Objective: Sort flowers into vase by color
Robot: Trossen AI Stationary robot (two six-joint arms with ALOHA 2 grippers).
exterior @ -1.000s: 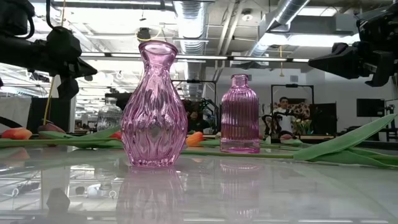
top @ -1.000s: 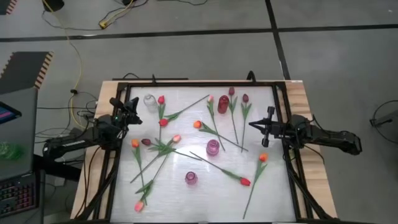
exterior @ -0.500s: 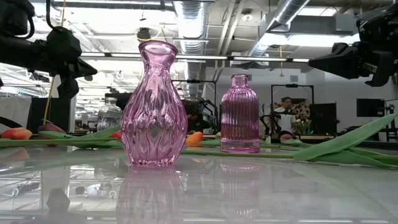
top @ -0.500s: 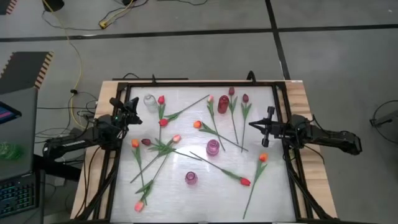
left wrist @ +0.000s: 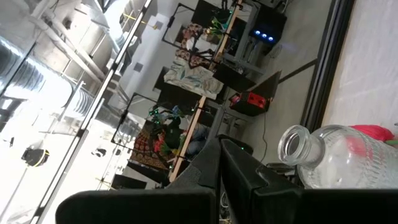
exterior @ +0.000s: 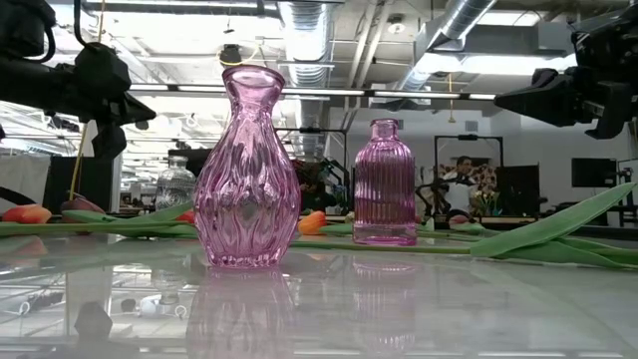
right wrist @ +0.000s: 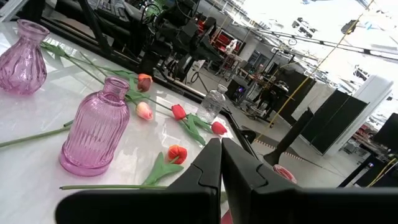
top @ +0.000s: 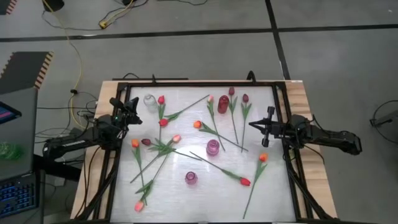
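nearest the low camera stands the waisted pink vase, empty, with the ribbed pink vase behind it and a clear vase farther back beside the left arm. none of the flowers is in a vase yet; about a dozen tulips lie scattered flat on the worktop, stems crossing, so the sorting looks not yet begun.

both arms hover at the worktop's side edges, holding nothing. the left claw has its fingers together, near the clear vase and a red tulip. the right claw is likewise closed and empty, well above the worktop near an orange tulip.

to do the first pick well, i'd open a claw wide, choose a tulip whose stem lies free of others, such as that orange one by the right arm, and pinch the stem near the head so it hangs straight for threading into a narrow neck. the tangled group in the left middle should wait.

hard to tell: a fourth, red vase at the far side is mostly lost among the stems. the wrist views show closed fingertips with vases and tulips beyond. the low view hides most heads behind the vases, and which colour goes to which vase is not shown.
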